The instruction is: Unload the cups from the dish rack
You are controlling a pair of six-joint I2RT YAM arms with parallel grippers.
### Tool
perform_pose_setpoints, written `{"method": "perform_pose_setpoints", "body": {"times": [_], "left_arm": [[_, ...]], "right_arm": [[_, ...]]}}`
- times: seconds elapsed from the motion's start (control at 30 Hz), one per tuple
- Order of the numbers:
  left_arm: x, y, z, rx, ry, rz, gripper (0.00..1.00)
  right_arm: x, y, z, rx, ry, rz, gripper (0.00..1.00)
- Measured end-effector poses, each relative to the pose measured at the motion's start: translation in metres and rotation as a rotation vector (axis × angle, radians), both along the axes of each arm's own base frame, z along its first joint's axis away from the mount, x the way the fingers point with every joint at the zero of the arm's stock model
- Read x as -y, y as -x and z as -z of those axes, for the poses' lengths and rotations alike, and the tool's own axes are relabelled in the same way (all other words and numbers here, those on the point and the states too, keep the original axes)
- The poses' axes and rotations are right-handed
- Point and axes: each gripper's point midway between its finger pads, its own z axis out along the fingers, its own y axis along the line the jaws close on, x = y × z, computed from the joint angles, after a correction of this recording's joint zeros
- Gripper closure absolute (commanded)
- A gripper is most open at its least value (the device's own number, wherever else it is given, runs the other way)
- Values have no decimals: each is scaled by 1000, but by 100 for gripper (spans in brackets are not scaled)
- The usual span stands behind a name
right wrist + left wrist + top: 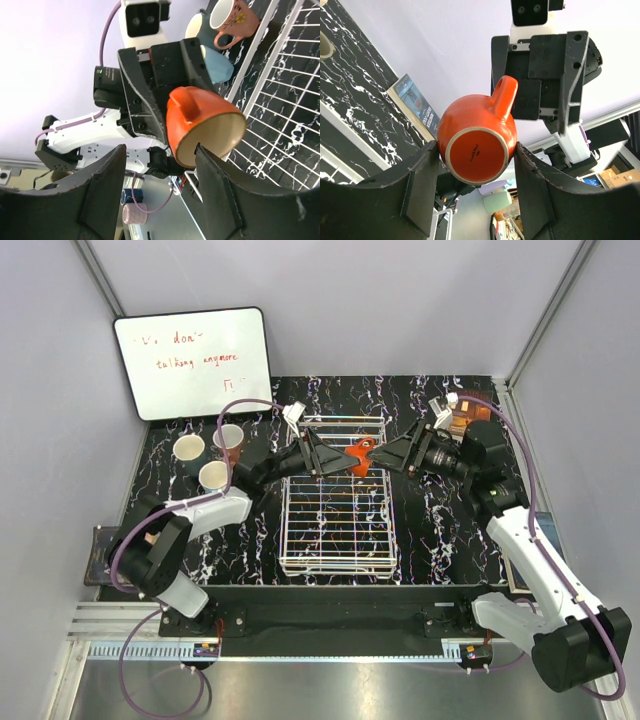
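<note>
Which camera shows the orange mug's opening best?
Right wrist: the orange mug turns its pale inside toward that camera. Left wrist shows only its base and handle; top external shows just a small orange patch above the dish rack.

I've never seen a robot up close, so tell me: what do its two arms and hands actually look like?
The left arm and right arm are white shells with black joints. A purple cable loops along each. The left hand and right hand are black, each with two broad fingers plus a white camera box.
</note>
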Motion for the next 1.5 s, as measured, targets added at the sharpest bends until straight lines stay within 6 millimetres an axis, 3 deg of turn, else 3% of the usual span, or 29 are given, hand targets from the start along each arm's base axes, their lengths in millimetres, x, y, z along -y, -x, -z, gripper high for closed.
{"method": "perform_pose_setpoints", "body": {"times": [0.17, 0.23, 0.37, 0.63, 0.87, 0.93, 0.97, 1.0, 1.2, 1.27, 1.3, 1.37, 1.43, 1.5], "left_arm": [[10, 0, 0, 0, 2, 20, 100], [15, 3, 0, -2, 1, 36, 100], [23, 8, 0, -5, 5, 64, 100], [24, 10, -1, -8, 25, 82, 100], [23, 14, 2, -6, 24, 96, 100], [22, 16, 6, -14, 18, 100, 100], [21, 17, 8, -16, 16, 102, 100], [21, 18, 9, -15, 15, 105, 100], [17, 24, 9, -2, 19, 112, 100], [17, 24, 9, -3, 19, 113, 84], [17, 25, 9, -2, 18, 112, 68], [16, 25, 10, -5, 10, 112, 27], [17, 26, 13, -7, -8, 116, 1], [16, 29, 21, -20, -51, 132, 1]], "right_arm": [[-12, 3, 3, -11, 1, -43, 37], [-14, 3, 7, -21, 4, -55, 44], [-18, -1, 12, -40, 11, -61, 48], [-17, -5, 14, -30, 25, -47, 66], [-18, -5, 16, -30, 34, -44, 62], [-17, -6, 18, -37, 42, -34, 71], [-17, -7, 20, -42, 45, -30, 82], [-17, -7, 21, -48, 48, -30, 100], [-19, -4, 23, -68, 49, -39, 100], [-19, -3, 24, -69, 49, -43, 100], [-19, -3, 23, -67, 50, -43, 100], [-19, -3, 24, -67, 55, -38, 100], [-17, -1, 27, -70, 72, -29, 100], [-11, -5, 27, -52, 104, 19, 100]]}}
